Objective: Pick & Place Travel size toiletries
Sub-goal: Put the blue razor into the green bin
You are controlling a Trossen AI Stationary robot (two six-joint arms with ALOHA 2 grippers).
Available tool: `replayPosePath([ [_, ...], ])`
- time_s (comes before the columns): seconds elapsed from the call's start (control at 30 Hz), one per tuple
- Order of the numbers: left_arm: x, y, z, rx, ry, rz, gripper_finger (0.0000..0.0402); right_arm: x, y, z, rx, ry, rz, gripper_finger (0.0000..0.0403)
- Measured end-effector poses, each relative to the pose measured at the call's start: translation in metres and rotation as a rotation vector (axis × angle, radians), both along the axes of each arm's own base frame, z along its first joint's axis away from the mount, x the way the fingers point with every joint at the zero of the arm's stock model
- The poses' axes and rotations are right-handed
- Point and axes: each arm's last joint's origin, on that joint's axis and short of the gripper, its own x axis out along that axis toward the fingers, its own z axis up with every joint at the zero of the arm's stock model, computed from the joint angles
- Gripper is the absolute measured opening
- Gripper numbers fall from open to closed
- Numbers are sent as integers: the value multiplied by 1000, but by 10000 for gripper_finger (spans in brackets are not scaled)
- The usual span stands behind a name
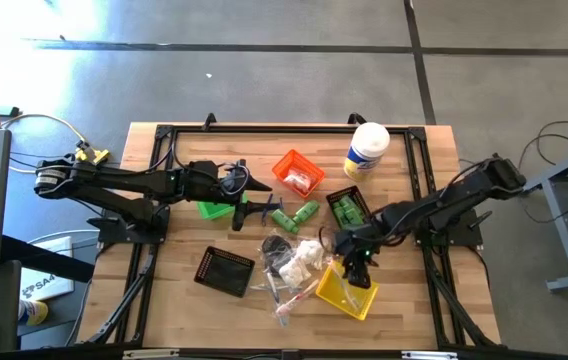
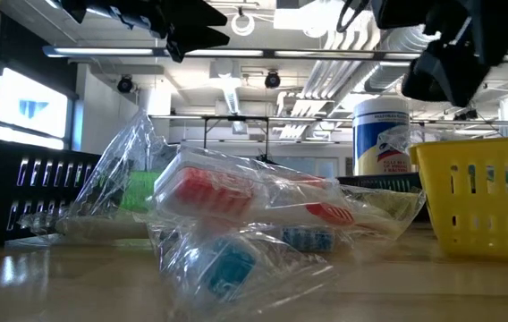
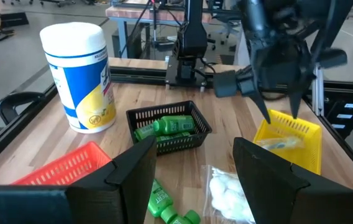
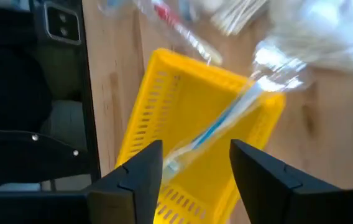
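Observation:
A yellow bin [image 1: 347, 291] stands near the table's front right. A clear-wrapped stick with a blue core [image 4: 217, 132] lies slanting inside it, one end up at the bin's rim. My right gripper [image 4: 195, 177] hangs open just above the bin, touching nothing. A heap of clear-wrapped sticks and white packets [image 1: 297, 260] lies on the wood left of the bin. Two green mini bottles [image 1: 295, 214] lie loose at mid-table. My left gripper [image 3: 195, 180] waits open above mid-table, beside a green bin [image 1: 214, 210].
A black bin [image 1: 347, 207] with green bottles and an orange bin [image 1: 297, 172] stand toward the far side. A white-lidded canister [image 1: 367, 150] is at the far right, and another black bin [image 1: 225, 271] at the near left. Black frame rails [image 1: 434, 180] border the table.

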Motion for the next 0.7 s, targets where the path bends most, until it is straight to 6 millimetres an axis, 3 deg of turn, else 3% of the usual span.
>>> replayPosePath([
  [0.37, 0, 0, 0, 0, 2, 0, 209, -11, -36, 38, -176, -268, -3, 123],
  [0.7, 0, 0, 0, 0, 2, 1, 209, -18, -56, 56, -442, -402, -108, 63],
])
